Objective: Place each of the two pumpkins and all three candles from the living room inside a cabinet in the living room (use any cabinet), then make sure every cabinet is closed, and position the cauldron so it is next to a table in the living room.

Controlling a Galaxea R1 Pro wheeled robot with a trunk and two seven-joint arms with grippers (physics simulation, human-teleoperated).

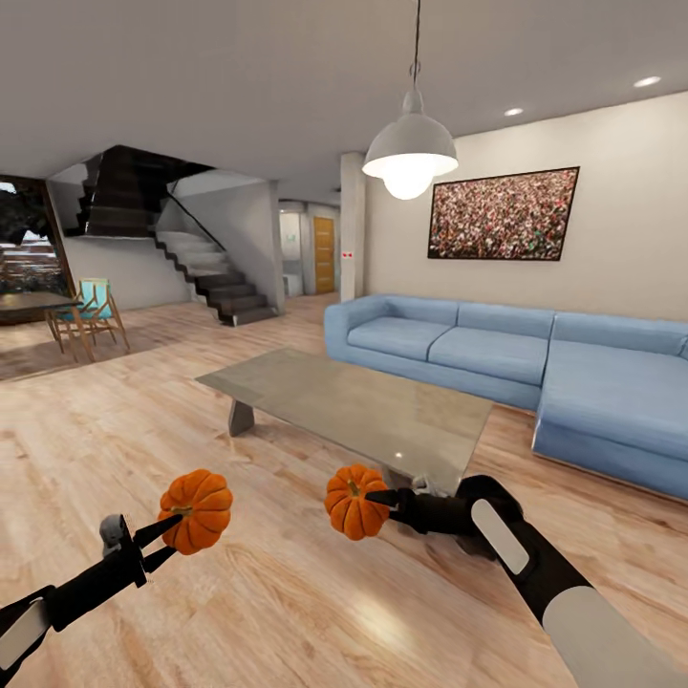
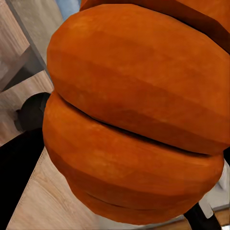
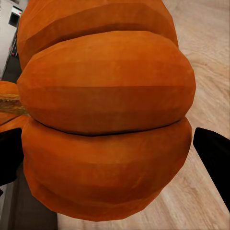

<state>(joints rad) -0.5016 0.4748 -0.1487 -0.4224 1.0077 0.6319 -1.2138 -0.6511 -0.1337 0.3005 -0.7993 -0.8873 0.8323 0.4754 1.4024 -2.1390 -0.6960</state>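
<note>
Two bright-orange ribbed pumpkins hang in the air over the wooden floor, one in each hand. My left gripper (image 1: 177,526) is shut on the left pumpkin (image 1: 197,510), whose ribs loom close in the left wrist view (image 2: 129,120). My right gripper (image 1: 377,499) is shut on the right pumpkin (image 1: 354,501), which bulks large between the dark fingers (image 3: 213,160) in the right wrist view (image 3: 105,124). The cabinet, the candles and the cauldron are out of view.
A low glass-topped coffee table (image 1: 354,401) stands just ahead. Behind it runs a blue L-shaped sofa (image 1: 535,358) along the right wall. A pendant lamp (image 1: 410,153) hangs above. A staircase (image 1: 205,268) and chairs (image 1: 86,320) lie far left.
</note>
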